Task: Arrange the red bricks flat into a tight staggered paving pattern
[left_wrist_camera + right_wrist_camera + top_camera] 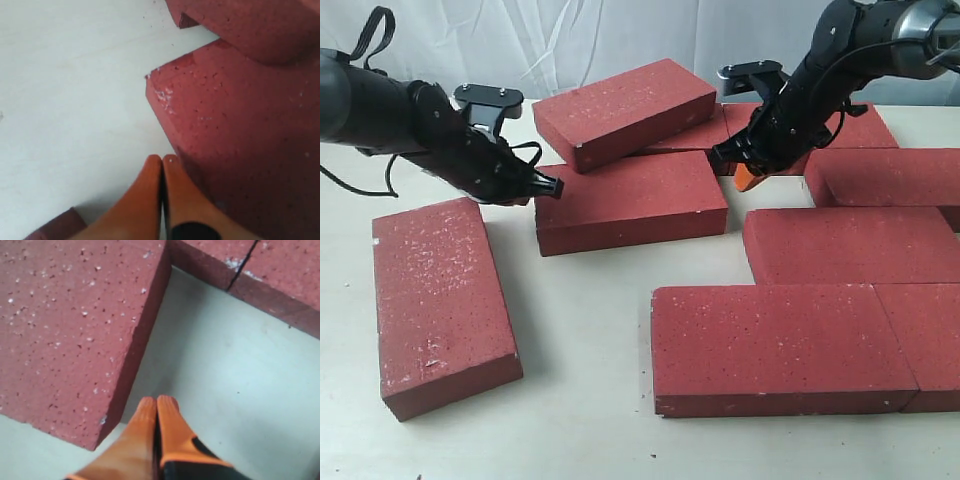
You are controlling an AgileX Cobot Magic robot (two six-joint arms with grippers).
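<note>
Several red bricks lie on the pale table. A centre brick [630,200] lies flat, and another brick [625,110] rests tilted across its back edge. My left gripper [552,185] is shut and empty, its tips at the centre brick's left end. The left wrist view shows its orange fingers [145,200] pressed together beside that brick [240,140]. My right gripper [745,178] is shut and empty too, low at the centre brick's right end. In the right wrist view its fingertips [170,415] hang over bare table beside the brick's corner [70,330].
One brick [440,300] lies apart at the left. Laid bricks fill the right: two in front [775,345] [930,340], one behind them [855,245], more further back [890,175]. Two abutting bricks [280,270] lie beyond the right gripper. A white curtain hangs behind.
</note>
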